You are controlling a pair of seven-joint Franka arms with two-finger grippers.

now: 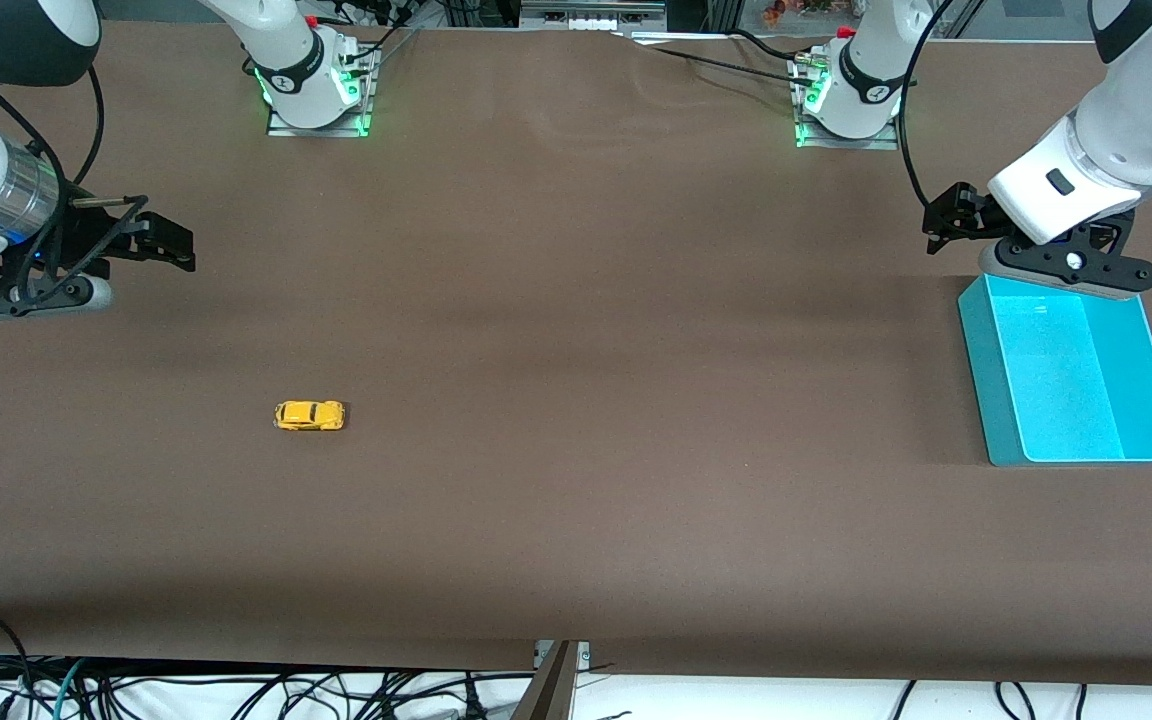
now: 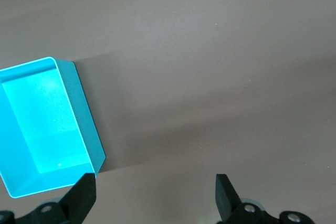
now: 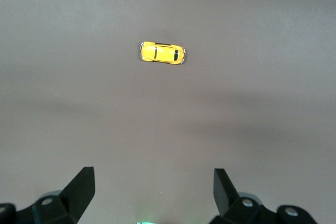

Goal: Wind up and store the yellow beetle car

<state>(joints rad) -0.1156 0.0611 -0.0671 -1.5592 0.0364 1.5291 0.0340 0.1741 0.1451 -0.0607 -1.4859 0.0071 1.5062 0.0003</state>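
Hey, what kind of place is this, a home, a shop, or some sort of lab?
Most likely a robotics lab. Two arms are bolted to a table under a plain brown cover, loose cables hang off its edge, and only a toy car and a teal bin are set out.

Open turquoise bin [image 1: 1073, 380] sits empty at right edge of frame on brown tabletop [image 1: 576, 330]; loose black cables [image 1: 236, 695] run along bottom edge, more cables at top centre.
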